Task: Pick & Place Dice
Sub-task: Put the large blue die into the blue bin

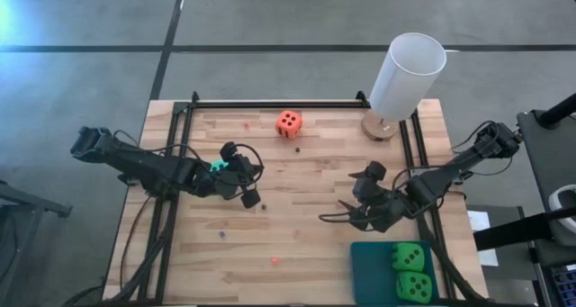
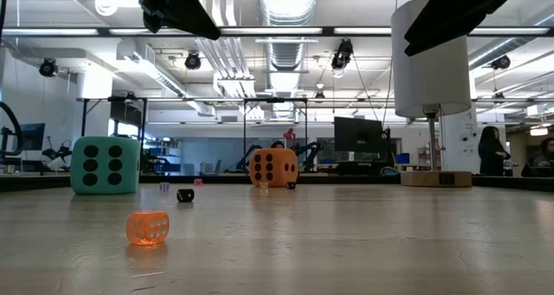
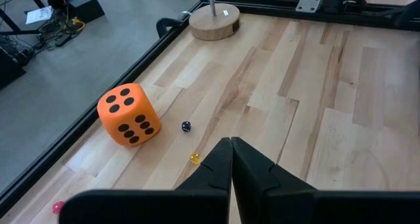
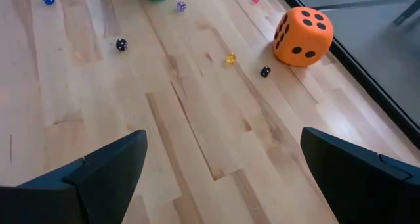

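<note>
Looking straight down, the high view showed the left pincer [image 1: 250, 183] closed and empty over the tabletop's [image 1: 306, 235] left half, the turquoise die [image 1: 218, 167] well below the arm and partly hidden by it, while the right pincer [image 1: 346, 215] stood wide open, holding nothing, near the right edge. The orange-red die [image 1: 288, 122] sat near the far edge, and two green dice [image 1: 409, 271] lay on a teal tray [image 1: 371, 269] at the near right corner. The low view showed the turquoise die [image 2: 105, 164] and orange-red die [image 2: 273, 167] well apart. The left wrist view showed shut fingers [image 3: 216, 171] with the orange-red die [image 3: 128, 113] by the edge. The right wrist view showed spread fingers [image 4: 111, 161], that die [image 4: 302, 35] far ahead.
</note>
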Controlling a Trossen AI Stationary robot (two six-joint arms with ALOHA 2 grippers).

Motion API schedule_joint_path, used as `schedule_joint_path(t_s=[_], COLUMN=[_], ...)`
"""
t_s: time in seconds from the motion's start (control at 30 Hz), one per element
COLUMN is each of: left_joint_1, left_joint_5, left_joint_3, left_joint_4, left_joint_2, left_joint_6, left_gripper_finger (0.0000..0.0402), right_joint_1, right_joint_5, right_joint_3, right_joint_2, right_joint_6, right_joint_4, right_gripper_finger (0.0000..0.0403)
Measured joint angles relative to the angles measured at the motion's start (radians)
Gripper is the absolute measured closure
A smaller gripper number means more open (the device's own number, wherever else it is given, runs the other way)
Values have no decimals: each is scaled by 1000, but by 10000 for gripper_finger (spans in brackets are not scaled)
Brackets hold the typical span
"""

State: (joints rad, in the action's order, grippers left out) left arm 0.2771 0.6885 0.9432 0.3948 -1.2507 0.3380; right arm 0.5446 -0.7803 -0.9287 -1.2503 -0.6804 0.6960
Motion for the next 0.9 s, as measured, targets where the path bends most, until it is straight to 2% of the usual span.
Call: schedule_joint_path(t_s=[0.23,0.73,0.9], left_joint_1=[0,-7,-31], left_joint_5=[0,-29,-75], left_joint_3=[0,0,0], left_joint_4=[34,409,550], left_joint_2=[0,3,4], left_joint_6=[25,454,614], left_gripper_finger=[391,399,400], right_joint_1=[0,0,0], right_joint_5=[1,2,2], right_joint_3=[0,0,0], right_joint_2=[0,0,0], right_joint_6=[0,0,0], right_joint_4=[0,0,-1], right_gripper_finger=[3,3,3])
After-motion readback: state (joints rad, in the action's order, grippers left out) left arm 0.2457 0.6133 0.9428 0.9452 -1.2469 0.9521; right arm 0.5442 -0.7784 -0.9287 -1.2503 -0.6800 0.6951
